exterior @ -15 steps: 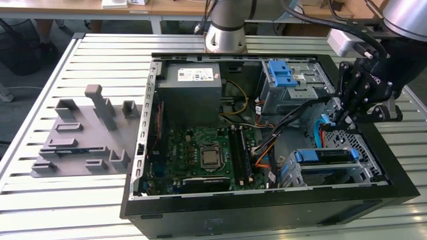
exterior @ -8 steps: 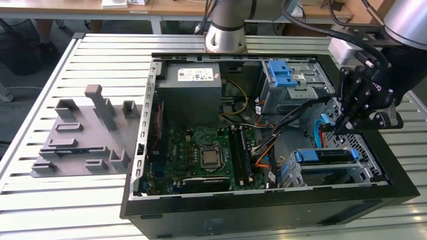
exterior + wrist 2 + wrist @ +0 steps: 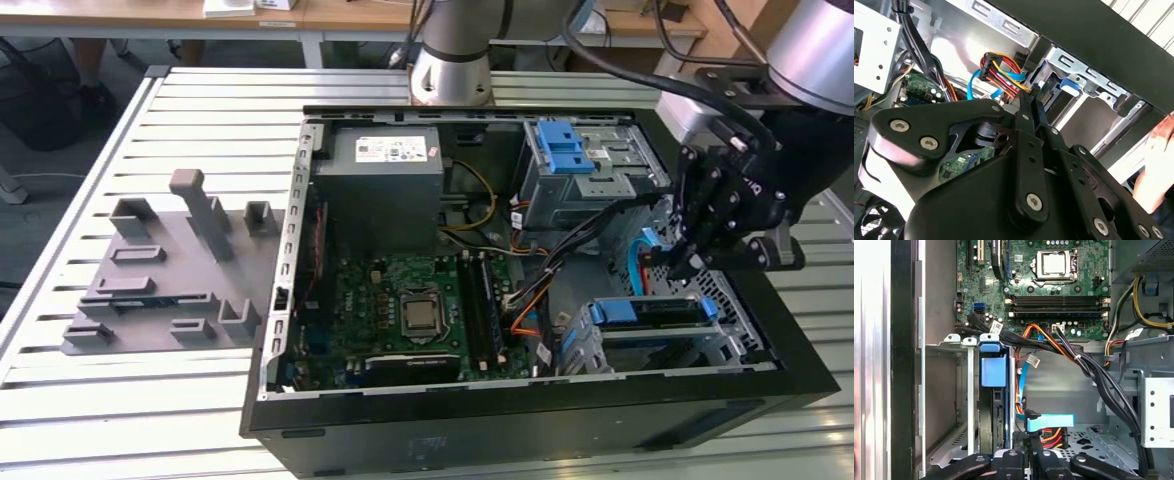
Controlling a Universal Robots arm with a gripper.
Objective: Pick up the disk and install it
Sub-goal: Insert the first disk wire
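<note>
The arm is reached down into the open computer case (image 3: 534,410) on the slatted bench (image 3: 200,90), with the hand (image 3: 694,262) pointed downward near the case's wall at the exterior view's right. The fingers (image 3: 1030,107) are seen pressed together with something thin between them. The disk (image 3: 646,312), in its blue carrier, is seated in the metal drive cage (image 3: 747,335) just below and beside the hand. Orange and blue cables (image 3: 1041,427) lie directly under the fingertips.
</note>
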